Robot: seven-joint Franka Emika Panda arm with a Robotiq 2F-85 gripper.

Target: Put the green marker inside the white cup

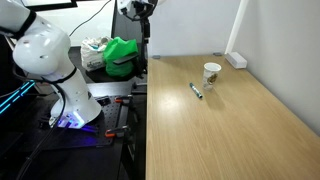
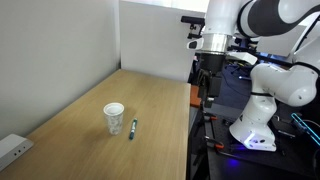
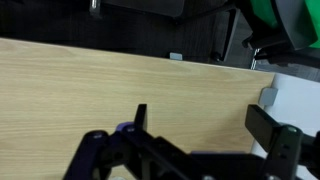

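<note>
Marker: green marker [image 1: 197, 91] flat on the counter [image 1: 230, 130], just beside white cup [image 1: 212, 74]
Handling: likely light, stiff, slick, could roll; pinch mid-barrel
Jaws: spread wide, holding nothing

We see the gripper [image 1: 144, 20] hanging over the edge of the wooden table [image 1: 230, 135]. Well apart from it stands the white cup [image 1: 212, 73], upright. The green marker [image 1: 197, 91] lies just beside the cup, on the gripper's side.

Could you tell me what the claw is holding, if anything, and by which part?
Nothing: the claw is open and empty, while the green marker lies on the table beside the white cup.
</note>
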